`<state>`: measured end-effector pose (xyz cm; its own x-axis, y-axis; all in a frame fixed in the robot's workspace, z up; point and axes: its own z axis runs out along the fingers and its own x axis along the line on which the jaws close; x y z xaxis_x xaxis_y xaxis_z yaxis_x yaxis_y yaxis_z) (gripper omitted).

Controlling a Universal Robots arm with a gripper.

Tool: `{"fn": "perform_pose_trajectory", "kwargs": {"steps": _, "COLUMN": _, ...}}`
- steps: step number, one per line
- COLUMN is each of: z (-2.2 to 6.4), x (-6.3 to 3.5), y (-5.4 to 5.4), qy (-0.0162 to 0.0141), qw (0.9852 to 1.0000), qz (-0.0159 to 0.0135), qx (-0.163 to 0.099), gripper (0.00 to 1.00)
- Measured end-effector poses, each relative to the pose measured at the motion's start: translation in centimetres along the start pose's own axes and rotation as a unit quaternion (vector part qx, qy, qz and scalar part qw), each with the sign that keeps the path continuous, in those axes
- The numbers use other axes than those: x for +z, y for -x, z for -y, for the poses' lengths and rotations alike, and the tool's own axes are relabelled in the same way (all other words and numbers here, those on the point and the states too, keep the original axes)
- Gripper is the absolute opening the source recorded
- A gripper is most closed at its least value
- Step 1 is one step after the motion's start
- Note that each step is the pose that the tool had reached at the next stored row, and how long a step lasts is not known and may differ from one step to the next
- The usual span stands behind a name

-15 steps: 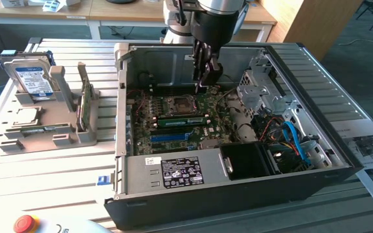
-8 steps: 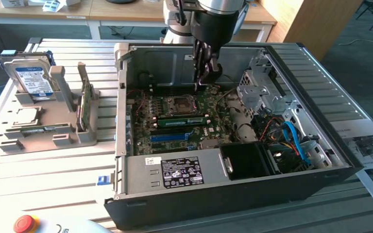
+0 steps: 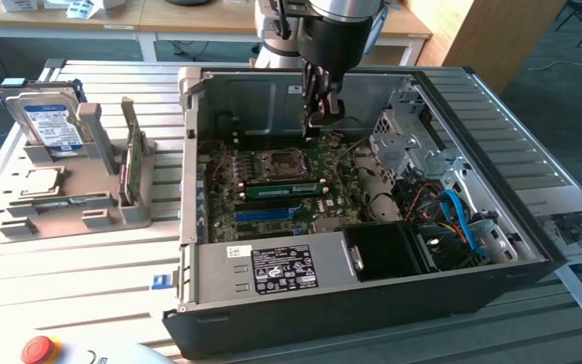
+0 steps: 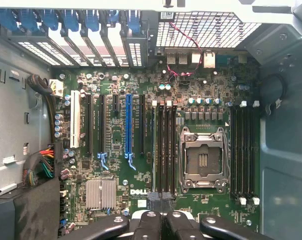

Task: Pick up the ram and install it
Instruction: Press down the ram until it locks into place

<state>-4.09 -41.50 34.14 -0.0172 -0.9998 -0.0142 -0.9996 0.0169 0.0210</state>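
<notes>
The ram [image 3: 285,187] is a long green stick standing on edge in a memory slot of the motherboard [image 3: 270,216], just beside the processor socket [image 3: 276,161]. In the wrist view the ram [image 4: 154,150] shows edge-on next to the black memory slots [image 4: 166,150]. My gripper [image 3: 317,130] hangs inside the open computer case [image 3: 372,303], above the board and apart from the stick. Its black fingers [image 4: 150,220] meet, so it is shut with nothing between them.
A grey holder [image 3: 89,216] at the exterior view's left carries a silver hard drive [image 3: 54,125], a green card on edge [image 3: 131,163] and a processor chip [image 3: 33,180]. Case walls, the power supply [image 3: 281,269] and blue cables [image 3: 463,220] surround the board. A red button [image 3: 39,349] sits at the front.
</notes>
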Motion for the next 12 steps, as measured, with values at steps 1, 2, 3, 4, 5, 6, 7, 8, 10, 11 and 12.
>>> {"fn": "perform_pose_trajectory", "kwargs": {"steps": 1, "z": 0.00, "x": -0.01, "y": 0.00, "qy": 0.0000, "qw": 1.0000, "qz": 0.0000, "qx": 0.000, "gripper": 0.11}}
{"fn": "perform_pose_trajectory", "kwargs": {"steps": 2, "z": 0.00, "x": 0.00, "y": 0.00, "qy": 0.0000, "qw": 1.0000, "qz": 0.0000, "qx": 0.000, "gripper": 0.11}}
{"fn": "perform_pose_trajectory", "kwargs": {"steps": 3, "z": 0.00, "x": -0.01, "y": 0.00, "qy": 0.0000, "qw": 1.0000, "qz": 0.0000, "qx": 0.000, "gripper": 0.11}}
{"fn": "perform_pose_trajectory", "kwargs": {"steps": 4, "z": 0.00, "x": -0.01, "y": 0.00, "qy": 0.0000, "qw": 1.0000, "qz": 0.0000, "qx": 0.000, "gripper": 0.11}}
{"fn": "perform_pose_trajectory", "kwargs": {"steps": 5, "z": 0.00, "x": -0.05, "y": 0.00, "qy": 0.0000, "qw": 1.0000, "qz": 0.0000, "qx": 0.000, "gripper": 0.11}}
{"fn": "perform_pose_trajectory", "kwargs": {"steps": 6, "z": 0.00, "x": -0.09, "y": 0.00, "qy": 0.0000, "qw": 1.0000, "qz": 0.0000, "qx": 0.000, "gripper": 0.11}}
{"fn": "perform_pose_trajectory", "kwargs": {"steps": 7, "z": 0.00, "x": -0.09, "y": 0.00, "qy": 0.0000, "qw": 1.0000, "qz": 0.0000, "qx": 0.000, "gripper": 0.11}}
{"fn": "perform_pose_trajectory", "kwargs": {"steps": 8, "z": 0.00, "x": -0.10, "y": 0.00, "qy": 0.0000, "qw": 1.0000, "qz": 0.0000, "qx": 0.000, "gripper": 0.11}}
{"fn": "perform_pose_trajectory", "kwargs": {"steps": 10, "z": 0.00, "x": -0.10, "y": 0.00, "qy": 0.0000, "qw": 1.0000, "qz": 0.0000, "qx": 0.000, "gripper": 0.11}}
{"fn": "perform_pose_trajectory", "kwargs": {"steps": 11, "z": 0.00, "x": -0.11, "y": 0.00, "qy": 0.0000, "qw": 1.0000, "qz": 0.0000, "qx": 0.000, "gripper": 0.11}}
{"fn": "perform_pose_trajectory", "kwargs": {"steps": 12, "z": 0.00, "x": -0.11, "y": 0.00, "qy": 0.0000, "qw": 1.0000, "qz": 0.0000, "qx": 0.000, "gripper": 0.11}}
